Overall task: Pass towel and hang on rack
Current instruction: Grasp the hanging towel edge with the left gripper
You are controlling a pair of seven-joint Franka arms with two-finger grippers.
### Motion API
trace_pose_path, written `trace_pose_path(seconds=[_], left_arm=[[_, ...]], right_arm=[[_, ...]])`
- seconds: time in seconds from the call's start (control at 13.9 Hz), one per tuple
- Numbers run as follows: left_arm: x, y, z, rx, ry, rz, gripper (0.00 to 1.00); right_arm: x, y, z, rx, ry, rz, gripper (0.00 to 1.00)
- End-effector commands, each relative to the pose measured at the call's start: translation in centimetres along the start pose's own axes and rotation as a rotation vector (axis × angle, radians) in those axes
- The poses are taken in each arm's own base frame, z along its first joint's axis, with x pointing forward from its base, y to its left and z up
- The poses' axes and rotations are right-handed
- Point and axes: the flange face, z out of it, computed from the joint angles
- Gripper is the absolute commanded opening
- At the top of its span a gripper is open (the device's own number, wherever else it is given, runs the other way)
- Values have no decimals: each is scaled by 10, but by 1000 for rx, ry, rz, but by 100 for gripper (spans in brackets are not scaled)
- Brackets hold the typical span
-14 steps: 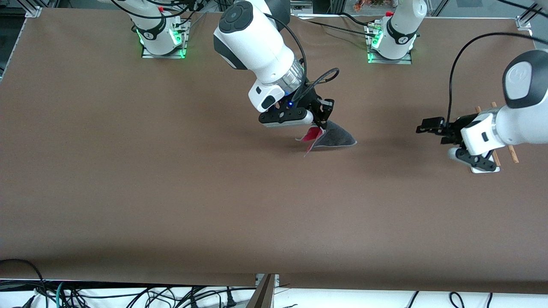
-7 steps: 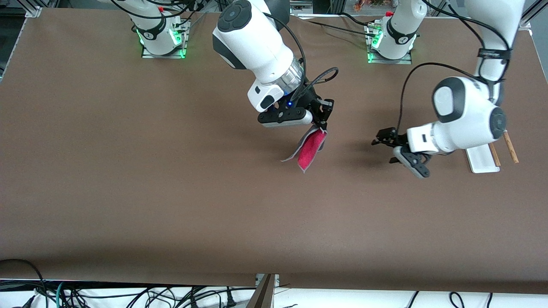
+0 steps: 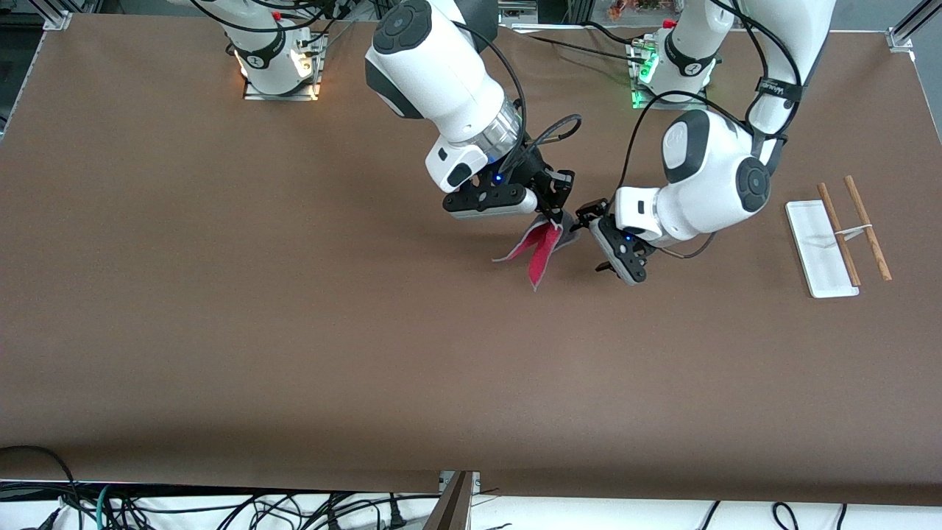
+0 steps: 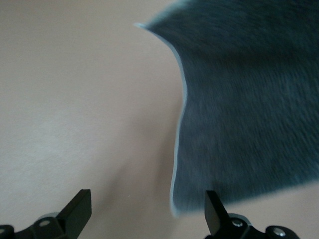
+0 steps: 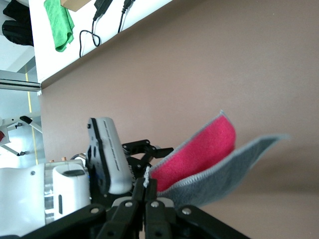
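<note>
My right gripper [image 3: 557, 211] is shut on one corner of the towel [image 3: 541, 252] and holds it up over the middle of the table. The towel hangs folded, pink-red side showing with grey edges. In the right wrist view the shut fingers [image 5: 145, 195] pinch the towel [image 5: 199, 155]. My left gripper [image 3: 586, 218] is open right beside the hanging towel, toward the left arm's end. In the left wrist view its gripper [image 4: 147, 210] stands wide open with the grey towel [image 4: 249, 99] just ahead of one finger, not between the jaws. The rack [image 3: 818, 250], with its two wooden rods [image 3: 839, 234], lies at the left arm's end.
The brown table [image 3: 294, 331] is bare around the towel. Both arm bases stand along the table's edge farthest from the front camera. Cables hang below the edge nearest that camera.
My left arm has swung from over the rack to beside the towel. The right gripper stayed in place; the towel still dangles from it.
</note>
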Motion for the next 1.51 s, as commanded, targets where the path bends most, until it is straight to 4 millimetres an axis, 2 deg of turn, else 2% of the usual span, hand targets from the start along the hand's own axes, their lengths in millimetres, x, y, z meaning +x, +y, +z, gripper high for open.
trace_pose_path(seconds=[0.0, 0.29, 0.43, 0.57, 1.29, 1.36, 1.43], left_arm=[[-1, 2, 6, -5, 7, 35, 100], [-4, 0, 5, -6, 4, 83, 100], [1, 14, 9, -22, -4, 109, 100], [-2, 16, 12, -28, -14, 111, 100], [7, 13, 10, -23, 11, 96, 99], [11, 10, 13, -25, 15, 97, 92], [14, 9, 11, -23, 21, 99, 80]], right_arm=[[-2, -6, -8, 14, 8, 4, 0], [-2, -6, -8, 14, 8, 3, 0], [-2, -6, -8, 14, 8, 1, 0], [-2, -6, -8, 20, 12, 0, 0], [0, -6, -9, 26, 16, 0, 0], [0, -6, -9, 26, 17, -1, 0], [0, -6, -9, 27, 16, 0, 0]])
